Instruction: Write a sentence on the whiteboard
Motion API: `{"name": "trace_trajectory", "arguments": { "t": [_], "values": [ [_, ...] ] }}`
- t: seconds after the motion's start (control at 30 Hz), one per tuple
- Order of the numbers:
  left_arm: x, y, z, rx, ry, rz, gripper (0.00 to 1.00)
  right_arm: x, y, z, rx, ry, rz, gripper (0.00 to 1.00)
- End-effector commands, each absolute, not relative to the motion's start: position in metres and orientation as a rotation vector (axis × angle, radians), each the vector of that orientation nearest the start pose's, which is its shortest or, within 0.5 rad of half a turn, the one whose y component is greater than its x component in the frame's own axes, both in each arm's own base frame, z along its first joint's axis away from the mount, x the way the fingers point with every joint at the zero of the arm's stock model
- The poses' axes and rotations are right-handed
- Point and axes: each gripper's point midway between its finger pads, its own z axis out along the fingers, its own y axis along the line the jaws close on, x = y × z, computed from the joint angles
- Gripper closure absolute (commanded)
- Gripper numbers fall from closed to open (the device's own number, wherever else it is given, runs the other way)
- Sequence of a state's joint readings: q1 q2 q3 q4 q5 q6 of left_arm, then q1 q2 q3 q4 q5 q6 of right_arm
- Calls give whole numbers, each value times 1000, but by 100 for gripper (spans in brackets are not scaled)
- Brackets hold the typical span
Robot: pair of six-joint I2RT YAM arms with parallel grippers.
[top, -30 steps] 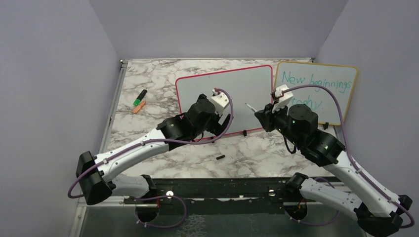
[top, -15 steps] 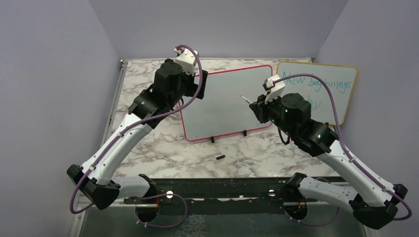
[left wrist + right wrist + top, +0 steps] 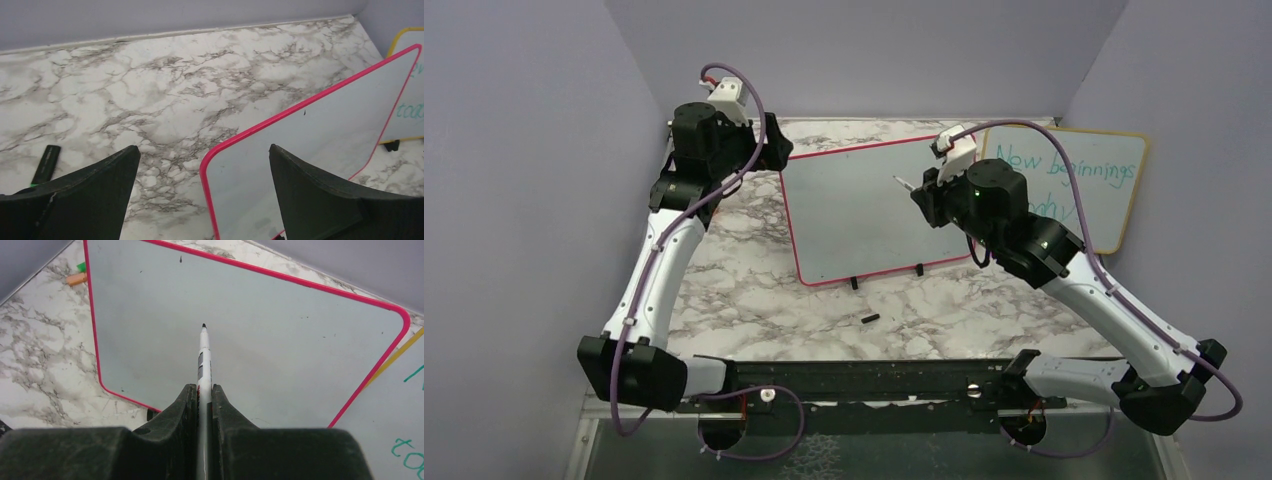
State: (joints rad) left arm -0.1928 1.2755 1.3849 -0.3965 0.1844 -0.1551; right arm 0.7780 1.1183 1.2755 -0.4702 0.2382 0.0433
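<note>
The whiteboard (image 3: pixel 864 215), with its red-pink frame, stands tilted on small black feet at mid-table. Its face is blank apart from a few specks, and no black sentence shows on it. My right gripper (image 3: pixel 921 196) is shut on a white marker (image 3: pixel 204 355) whose black tip points at the board's face (image 3: pixel 280 335) and is still well short of it. My left gripper (image 3: pixel 771 146) is open and empty at the board's top-left corner. In the left wrist view that corner (image 3: pixel 205 167) lies between the fingers (image 3: pixel 100 185), which do not touch it.
A yellow-framed board (image 3: pixel 1084 185) with teal writing stands behind right, partly hidden by my right arm. A green marker (image 3: pixel 45 165) and an orange one (image 3: pixel 76 278) lie left of the whiteboard. A small black cap (image 3: pixel 870 319) lies in front of it.
My left arm has swung from the front of the whiteboard up and left to its top-left corner. My right gripper has moved up and left with the marker. The board's lower edge sits nearer.
</note>
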Motion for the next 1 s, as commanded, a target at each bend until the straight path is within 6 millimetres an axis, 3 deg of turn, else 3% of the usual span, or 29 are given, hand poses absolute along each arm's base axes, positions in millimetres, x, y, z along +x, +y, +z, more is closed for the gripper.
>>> {"name": "trace_trajectory", "arguments": {
  "t": [0.0,0.23,0.5,0.97],
  "values": [
    [397,-129,337,227,1831,-679,1,280,222,348,-493,1803,358,99],
    [408,-122,318,241,1794,-884,1,285,217,349,-445,1814,329,99],
    [402,-146,304,408,1756,-1094,3,281,217,356,-453,1737,367,99],
    [392,-157,277,527,1734,-1240,37,271,236,346,-589,1716,438,99]
  ]
}}
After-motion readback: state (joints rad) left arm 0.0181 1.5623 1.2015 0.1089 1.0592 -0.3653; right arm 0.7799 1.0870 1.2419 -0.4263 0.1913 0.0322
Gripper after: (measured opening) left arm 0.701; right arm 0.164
